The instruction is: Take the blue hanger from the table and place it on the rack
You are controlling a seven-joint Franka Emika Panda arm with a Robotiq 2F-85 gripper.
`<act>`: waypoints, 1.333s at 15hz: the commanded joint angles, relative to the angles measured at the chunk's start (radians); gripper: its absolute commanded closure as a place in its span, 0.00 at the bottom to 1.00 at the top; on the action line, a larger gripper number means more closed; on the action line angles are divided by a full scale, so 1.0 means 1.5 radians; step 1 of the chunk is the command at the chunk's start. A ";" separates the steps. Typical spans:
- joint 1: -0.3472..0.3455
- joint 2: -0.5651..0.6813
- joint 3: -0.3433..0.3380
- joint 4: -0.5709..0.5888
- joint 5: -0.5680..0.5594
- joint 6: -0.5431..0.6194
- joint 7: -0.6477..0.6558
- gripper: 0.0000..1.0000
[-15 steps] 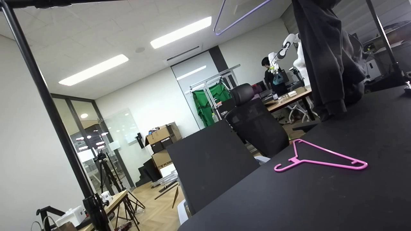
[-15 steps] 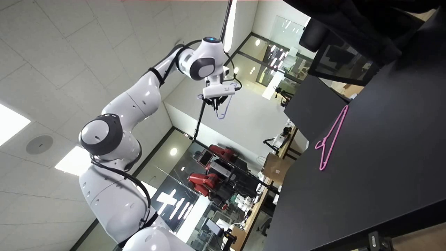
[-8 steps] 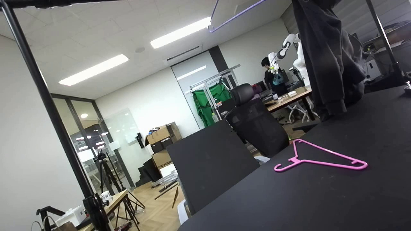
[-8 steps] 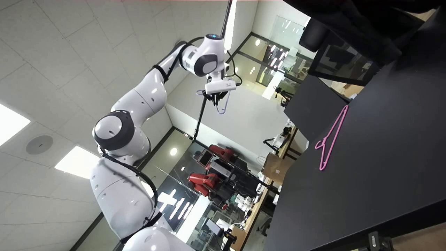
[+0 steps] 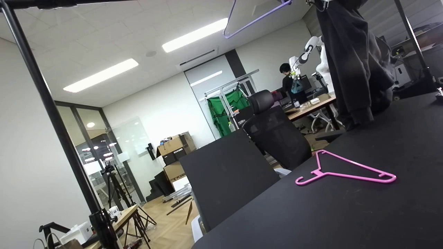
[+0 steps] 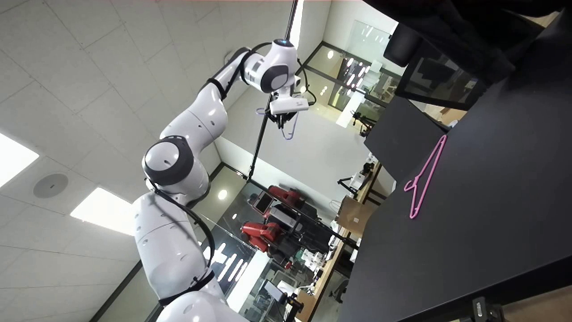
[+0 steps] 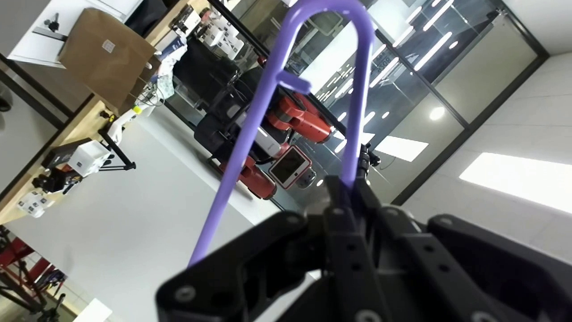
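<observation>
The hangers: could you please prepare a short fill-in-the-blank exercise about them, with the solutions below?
The claw grips the bluish-purple hanger, while the other hanger is coloured ____.
The table itself is coloured ____.
In both exterior views, the number of hangers lying on the table is ____.

Missing words: pink; black; one.

The matte-black table [image 5: 346, 214] fills the lower right of the frame in an exterior view. On it, right of centre in both exterior views, the pink hanger [image 5: 353, 175] lies flat, its hook pointing left, near the table's edge. A dark object [image 5: 439, 98], too small to identify, sits at the frame's right border.
</observation>
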 commanded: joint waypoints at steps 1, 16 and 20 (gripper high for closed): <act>-0.018 0.053 0.019 0.092 0.015 -0.012 0.055 0.98; -0.056 0.210 0.066 0.301 0.044 0.018 0.180 0.98; -0.066 0.249 0.081 0.343 0.038 0.017 0.218 0.98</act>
